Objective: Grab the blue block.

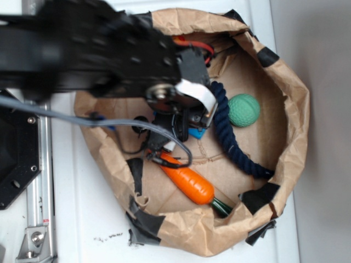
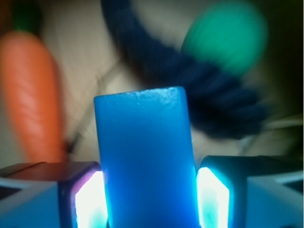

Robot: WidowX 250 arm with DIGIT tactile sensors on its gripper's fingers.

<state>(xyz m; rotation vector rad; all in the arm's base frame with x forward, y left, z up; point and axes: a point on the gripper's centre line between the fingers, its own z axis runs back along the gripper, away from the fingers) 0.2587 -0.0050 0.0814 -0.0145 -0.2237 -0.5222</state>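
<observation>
The blue block (image 2: 145,161) fills the middle of the wrist view, standing between my two fingers (image 2: 88,199), whose lit pads press against its left and right sides. From the exterior camera only a corner of the blue block (image 1: 198,132) peeks out under my gripper (image 1: 184,127), which hangs low inside the brown paper bag (image 1: 285,98). The gripper (image 2: 149,190) is shut on the block.
An orange carrot (image 1: 189,181) lies just in front of the gripper, with its green end near the bag wall. A dark navy rope (image 1: 233,137) curves along the right, and a green ball (image 1: 243,110) rests beyond it. The bag's rolled walls ring everything.
</observation>
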